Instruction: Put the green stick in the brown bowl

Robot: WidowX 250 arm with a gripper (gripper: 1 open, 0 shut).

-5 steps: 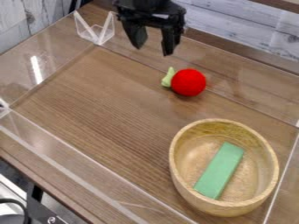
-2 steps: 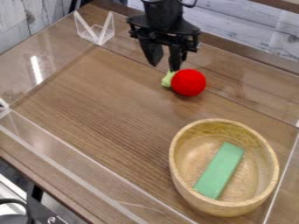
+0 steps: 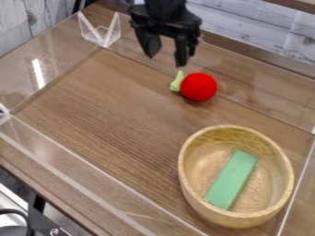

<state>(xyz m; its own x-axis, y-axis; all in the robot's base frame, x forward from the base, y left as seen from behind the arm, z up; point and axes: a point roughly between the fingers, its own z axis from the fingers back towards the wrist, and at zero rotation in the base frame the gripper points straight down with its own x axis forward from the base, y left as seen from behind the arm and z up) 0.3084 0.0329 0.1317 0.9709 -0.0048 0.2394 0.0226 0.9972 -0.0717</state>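
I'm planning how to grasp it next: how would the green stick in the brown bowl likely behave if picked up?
The green stick looks like one straight, flat block, so it would probably stay stiff. Lying flat inside the bowl, it seems unlikely to roll, though its smooth-looking face might slip a little.

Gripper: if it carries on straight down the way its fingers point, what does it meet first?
Probably the bare tabletop just left of the red ball; depth under the gripper is unclear.

And the green stick [image 3: 230, 179] lies inside the brown bowl [image 3: 194, 192] (tilted, too), the gripper [image 3: 167, 57] open near the red ball [image 3: 198, 87].
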